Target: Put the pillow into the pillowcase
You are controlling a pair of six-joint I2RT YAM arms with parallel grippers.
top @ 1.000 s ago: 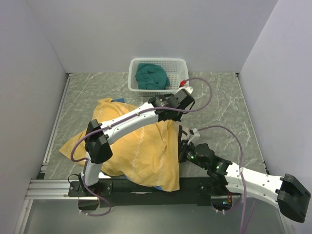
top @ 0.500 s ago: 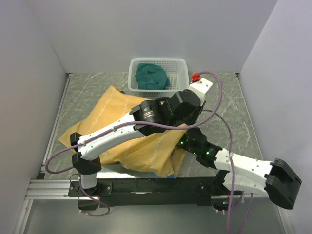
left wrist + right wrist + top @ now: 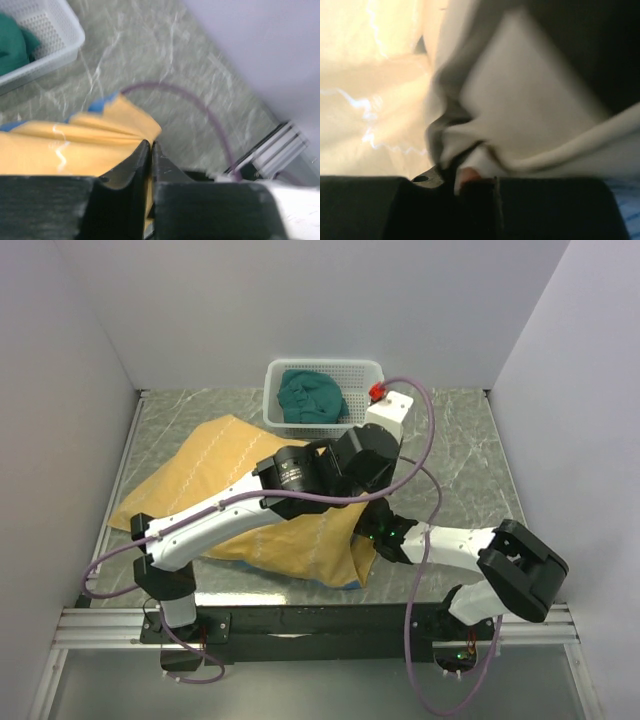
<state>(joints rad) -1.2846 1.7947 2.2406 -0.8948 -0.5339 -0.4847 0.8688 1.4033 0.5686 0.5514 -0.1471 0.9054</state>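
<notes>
The mustard-yellow pillowcase (image 3: pixel 200 465) lies across the table's left and middle, with a blue edge at its near right corner. My left gripper (image 3: pixel 368 495) is shut on its yellow edge at the right end, as the left wrist view (image 3: pixel 150 146) shows against the fabric (image 3: pixel 65 145). My right gripper (image 3: pixel 385 530) is at the case's right opening. In the right wrist view it (image 3: pixel 465 175) is shut on a fold of the cream-white pillow (image 3: pixel 520 110), with lit yellow case fabric (image 3: pixel 370 100) around it. The pillow is hidden in the top view.
A white basket (image 3: pixel 325 390) holding a teal cloth (image 3: pixel 310 395) stands at the back centre, just beyond my left wrist; it also shows in the left wrist view (image 3: pixel 50 30). Grey walls close in the table on three sides. The metal rail (image 3: pixel 300 620) runs along the near edge.
The left arm has risen, and the pillowcase has been drawn out flatter toward the far left. The right gripper has moved forward and left to the case's opening.
</notes>
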